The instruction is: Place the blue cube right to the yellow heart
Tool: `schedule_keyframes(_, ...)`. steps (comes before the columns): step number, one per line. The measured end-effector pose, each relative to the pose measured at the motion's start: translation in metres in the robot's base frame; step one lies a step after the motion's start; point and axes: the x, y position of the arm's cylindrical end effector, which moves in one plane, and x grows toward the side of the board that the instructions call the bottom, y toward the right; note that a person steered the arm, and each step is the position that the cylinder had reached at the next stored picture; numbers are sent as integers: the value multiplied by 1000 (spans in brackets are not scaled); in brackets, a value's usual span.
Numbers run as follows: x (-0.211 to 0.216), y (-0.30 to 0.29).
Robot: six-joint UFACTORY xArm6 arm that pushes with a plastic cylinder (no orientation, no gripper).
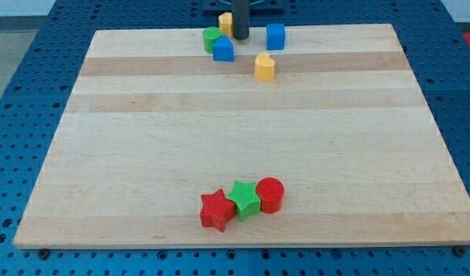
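Observation:
The yellow heart (264, 67) lies near the view's top, a little right of centre. A blue cube (275, 35) sits above it and slightly to its right, apart from it. My tip (239, 38) stands left of that cube, with a small gap. A second blue block (223, 49), shape unclear, lies just below-left of the tip and touches a green block (211, 38). A yellow block (226, 23) is partly hidden behind the rod.
A red star (216, 210), a green star (244, 199) and a red cylinder (271, 194) lie in a touching row near the view's bottom centre. The board's top edge (334, 27) runs just behind the upper blocks.

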Motion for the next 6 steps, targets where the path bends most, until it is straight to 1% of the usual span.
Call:
schedule_keyframes(2,-3,58)
schedule_keyframes(3,14,84)
schedule_keyframes(4,58,96)
schedule_keyframes(5,67,96)
schedule_keyframes(6,12,87)
